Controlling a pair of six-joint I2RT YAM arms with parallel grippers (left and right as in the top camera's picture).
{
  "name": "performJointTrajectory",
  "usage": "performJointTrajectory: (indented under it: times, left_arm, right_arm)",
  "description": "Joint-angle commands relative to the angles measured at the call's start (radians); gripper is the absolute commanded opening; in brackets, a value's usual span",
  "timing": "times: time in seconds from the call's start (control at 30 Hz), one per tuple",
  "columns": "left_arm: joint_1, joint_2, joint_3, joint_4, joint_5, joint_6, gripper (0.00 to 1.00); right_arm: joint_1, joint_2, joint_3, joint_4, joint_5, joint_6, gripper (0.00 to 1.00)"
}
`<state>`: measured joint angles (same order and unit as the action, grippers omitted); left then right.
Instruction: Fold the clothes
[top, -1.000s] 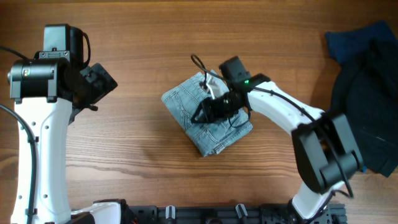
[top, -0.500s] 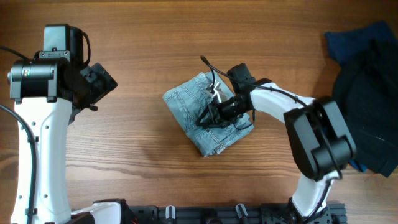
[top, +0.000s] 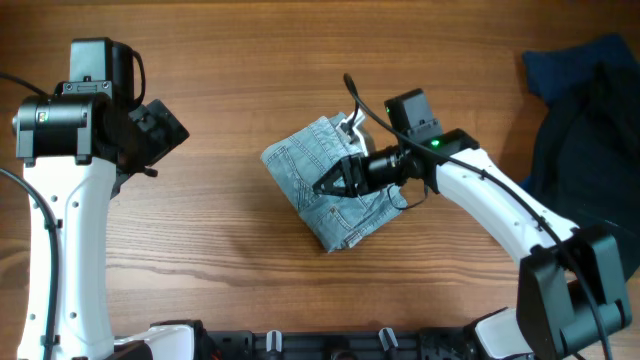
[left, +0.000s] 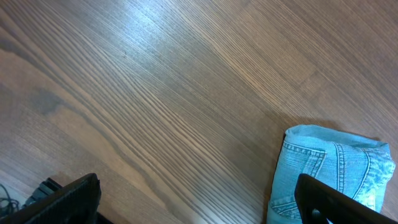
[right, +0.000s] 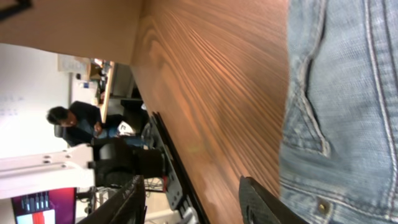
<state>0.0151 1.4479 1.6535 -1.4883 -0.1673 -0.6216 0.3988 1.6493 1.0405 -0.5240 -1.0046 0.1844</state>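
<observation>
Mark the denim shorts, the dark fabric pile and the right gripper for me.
denim shorts (top: 296, 166), overhead view, left folded panel
dark fabric pile (top: 590, 140), overhead view, its middle
right gripper (top: 322, 187), overhead view, between fingertips

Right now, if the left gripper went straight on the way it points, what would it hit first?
Probably bare table. The left gripper is open and aimed at wood; the shorts lie off to one side of its line, though depth is hard to judge.

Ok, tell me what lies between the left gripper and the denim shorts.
Nothing: only bare wooden table separates the left gripper from the denim shorts, clear in the overhead view.
</observation>
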Motion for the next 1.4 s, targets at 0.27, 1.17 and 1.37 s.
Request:
performJointTrajectory:
  times: [0.27,1.17,1.37]
  left_arm:
    - [0.005,0.008,0.0,0.006,-0.002,0.011,1.0]
    - [0.005,0.008,0.0,0.018,-0.002,0.012,1.0]
    - [0.005,0.008,0.0,0.018,-0.002,0.011,1.0]
  right_arm:
    - [-0.017,0.274,-0.201,0.295,0.029,0.086,0.04]
    - [-0.016,-0.156,-0.167,0.726,0.031,0.515,0.04]
    - [-0.016,0.002,-0.132,0.824,0.042,0.534,0.04]
